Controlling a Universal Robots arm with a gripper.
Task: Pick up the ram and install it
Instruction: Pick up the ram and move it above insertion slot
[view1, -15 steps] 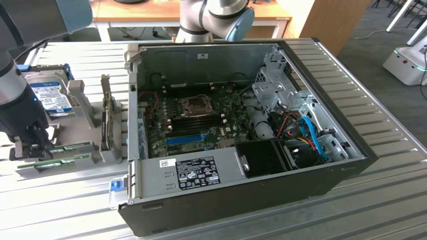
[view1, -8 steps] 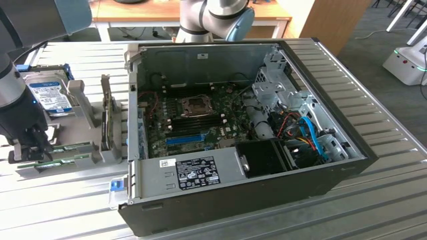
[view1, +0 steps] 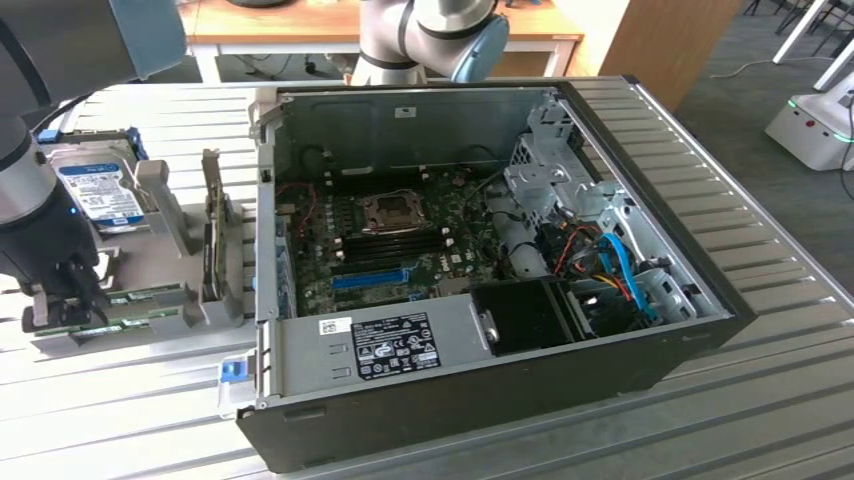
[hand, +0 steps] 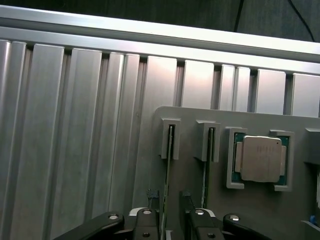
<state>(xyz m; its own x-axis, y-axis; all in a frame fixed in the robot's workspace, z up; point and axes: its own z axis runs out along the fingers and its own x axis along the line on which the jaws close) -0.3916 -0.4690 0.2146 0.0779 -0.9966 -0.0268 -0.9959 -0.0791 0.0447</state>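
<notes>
- the gripper (hand: 167, 197) is released: its two dark fingers (hand: 187, 210) stand apart with open space between them, clamped on nothing.
- the ram (hand: 169, 160) stands on its thin edge and runs straight into the gap between the fingers, so the gripper straddles it.
- a clear gap shows between the ram and one finger. on the other side the ram runs very close to the finger, and i cannot tell whether they touch.
- beyond the fingertips, the ram's far end sits in a small grey upright bracket (hand: 164, 141) of the grey holder (hand: 190, 116).
- a second ram stick (hand: 207, 170) stands on edge parallel to the first, just outside one finger, with its far end in a bracket of its own.
- further out on that same side of the gripper, a square processor chip (hand: 260, 159) lies flat in a recess of the holder.
- the holder lies on a slatted metal table (hand: 75, 125), whose ribs stretch away past the fingertips.
- in the exterior view the gripper hangs low over the near end of the holder, fingers pointing down at the sticks.
- a hard drive (view1: 100, 192) with a blue-and-white label stands propped up just behind the arm.
- well away from the gripper, toward the exterior view's right, an open computer case (view1: 534, 400) lies on the table, with the motherboard (view1: 400, 250) exposed and a blue slot (view1: 371, 278) on it.
</notes>
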